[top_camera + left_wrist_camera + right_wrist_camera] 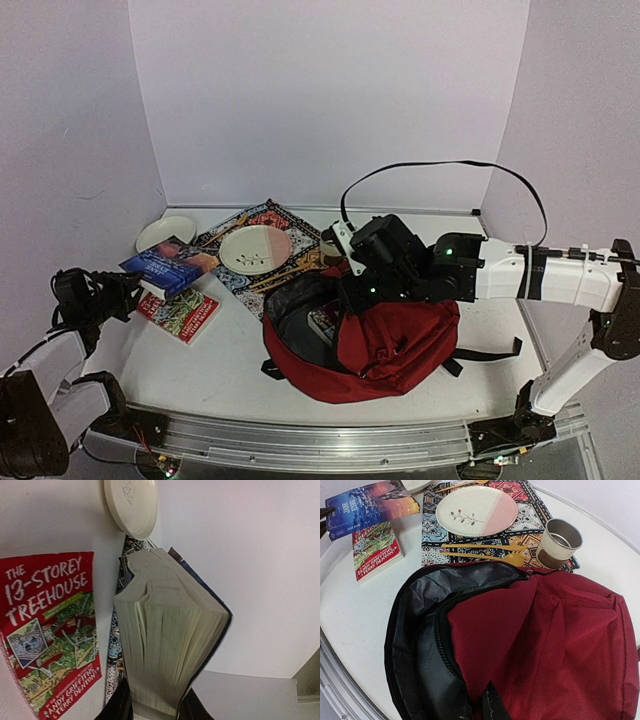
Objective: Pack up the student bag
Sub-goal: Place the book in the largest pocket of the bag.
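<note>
The left gripper (pixel 156 709) was clamped, narrowly parted, on a thick blue book (pixel 165 645) near a red paperback (pixel 47 630), while the right gripper (pixel 489 705) was pinched shut on the red flap of the student bag (pixel 560 645), laid open on the middle of the table (pixel 230 370).

Backpack (pixel 560 645) beneath the right gripper (pixel 489 706), fabric pinched; beyond it, mat (pixel 432 530) bearing plate (pixel 476 511), cutlery (pixel 485 557), cup (pixel 560 542); book (pixel 170 640) in left gripper (pixel 156 711), paperback (pixel 47 630) beside, saucer (pixel 131 505) beyond.
</note>
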Robot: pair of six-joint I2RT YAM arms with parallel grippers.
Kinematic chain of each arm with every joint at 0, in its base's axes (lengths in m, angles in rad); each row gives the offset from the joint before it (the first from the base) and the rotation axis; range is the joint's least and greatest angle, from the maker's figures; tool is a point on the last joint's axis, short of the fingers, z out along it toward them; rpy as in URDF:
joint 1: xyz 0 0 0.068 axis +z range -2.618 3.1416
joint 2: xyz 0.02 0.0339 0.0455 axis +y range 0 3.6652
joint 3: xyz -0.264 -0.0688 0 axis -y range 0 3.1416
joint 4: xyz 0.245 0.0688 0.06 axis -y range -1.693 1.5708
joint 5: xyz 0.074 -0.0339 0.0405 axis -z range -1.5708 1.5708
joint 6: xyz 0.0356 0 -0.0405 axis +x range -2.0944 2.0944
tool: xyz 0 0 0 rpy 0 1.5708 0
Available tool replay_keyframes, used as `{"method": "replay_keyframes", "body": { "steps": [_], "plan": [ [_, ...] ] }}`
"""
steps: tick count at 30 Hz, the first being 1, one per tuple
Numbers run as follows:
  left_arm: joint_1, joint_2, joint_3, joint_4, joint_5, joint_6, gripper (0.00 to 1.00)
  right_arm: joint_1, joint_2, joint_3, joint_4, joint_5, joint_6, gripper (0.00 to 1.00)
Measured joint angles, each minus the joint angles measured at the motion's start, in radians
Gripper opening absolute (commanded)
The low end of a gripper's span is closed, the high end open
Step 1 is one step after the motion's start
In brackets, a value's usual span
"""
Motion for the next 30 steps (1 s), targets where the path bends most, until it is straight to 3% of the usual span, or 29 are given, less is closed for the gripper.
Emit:
{"method": "replay_keyframes", "body": {
  "steps": [14,30],
  "plan": [
    [-0.009,-0.027,0.136,0.0,0.329,-0.069,0.0,0.0,0.0,0.054,-0.048,0.053,-0.011,0.05],
    [-0.244,-0.113,0.083,0.019,0.5,-0.104,0.0,0.0,0.0,0.138,-0.107,0.164,0.024,0.01]
  ]
}}
